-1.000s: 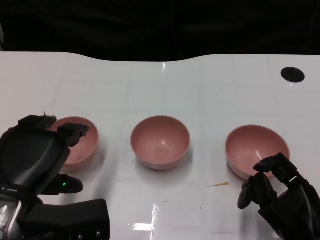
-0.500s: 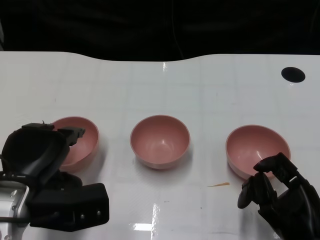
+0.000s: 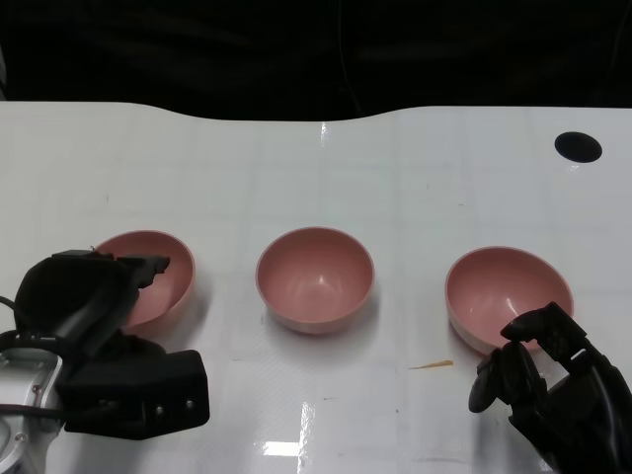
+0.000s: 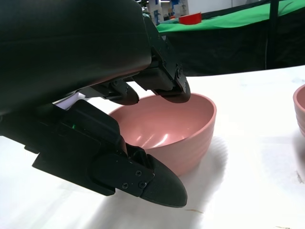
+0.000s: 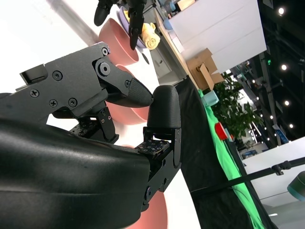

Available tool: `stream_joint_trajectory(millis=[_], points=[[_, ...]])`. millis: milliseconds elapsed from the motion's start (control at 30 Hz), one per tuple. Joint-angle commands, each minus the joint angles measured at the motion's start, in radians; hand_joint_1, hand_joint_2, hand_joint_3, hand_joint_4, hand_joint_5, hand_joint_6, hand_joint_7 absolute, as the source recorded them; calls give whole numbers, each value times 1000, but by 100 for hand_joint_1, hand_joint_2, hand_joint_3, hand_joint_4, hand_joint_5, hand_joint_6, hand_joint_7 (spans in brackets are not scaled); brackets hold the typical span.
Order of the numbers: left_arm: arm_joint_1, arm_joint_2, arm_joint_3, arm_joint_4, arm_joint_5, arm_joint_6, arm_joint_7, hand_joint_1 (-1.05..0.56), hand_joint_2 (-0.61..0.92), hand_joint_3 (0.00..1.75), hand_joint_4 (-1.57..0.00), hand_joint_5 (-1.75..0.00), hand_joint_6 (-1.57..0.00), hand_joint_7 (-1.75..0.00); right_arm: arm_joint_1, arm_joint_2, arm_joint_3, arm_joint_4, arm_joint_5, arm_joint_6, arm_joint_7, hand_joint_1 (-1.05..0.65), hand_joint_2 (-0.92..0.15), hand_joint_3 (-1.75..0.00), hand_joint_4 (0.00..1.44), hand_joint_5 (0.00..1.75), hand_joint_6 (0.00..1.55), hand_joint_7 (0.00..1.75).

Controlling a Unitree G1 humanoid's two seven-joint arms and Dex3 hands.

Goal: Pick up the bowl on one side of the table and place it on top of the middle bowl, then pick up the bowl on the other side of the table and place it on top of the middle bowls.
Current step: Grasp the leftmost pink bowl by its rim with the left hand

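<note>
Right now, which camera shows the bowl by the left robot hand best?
The left wrist view: the left bowl fills it, fingertips over its rim. The head view shows it partly hidden; the right wrist view shows only distant pink bowls.

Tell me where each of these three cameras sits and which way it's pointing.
Head view: above, looking down at the white table and three pink bowls; both hands show.
Left wrist view: behind the left hand, facing the left bowl.
Right wrist view: behind the right hand, turned sideways, facing the bowls.
Shared: the left bowl and the left hand.
</note>
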Motion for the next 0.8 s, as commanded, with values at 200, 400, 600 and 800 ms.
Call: stream_joint_trajectory(millis=[200, 400, 600, 800], points=[[-102, 15, -68, 165, -50, -16, -25, -71, 92, 19, -56, -2, -59, -1, 1, -4, -7, 0, -1, -15, 2, -4, -73, -96, 76, 175, 51, 174], [-149, 10, -117, 235, -70, 8, -84, -65, 92, 28, -53, -1, -57, -1, 10, 2, -3, -13, -10, -18, -10, -4, -73, -95, 76, 175, 50, 174], [-190, 1, -152, 335, -88, -25, -43, -60, 92, 30, -56, -1, -60, -1, 11, 0, -4, -9, 3, -18, 6, -4, -74, -95, 76, 175, 50, 175], [-238, -28, -183, 456, -98, -63, 47, -47, 92, 27, -61, -3, -65, -3, 16, -2, 0, -26, 13, 11, -1, -3, -74, -96, 76, 175, 50, 175]])
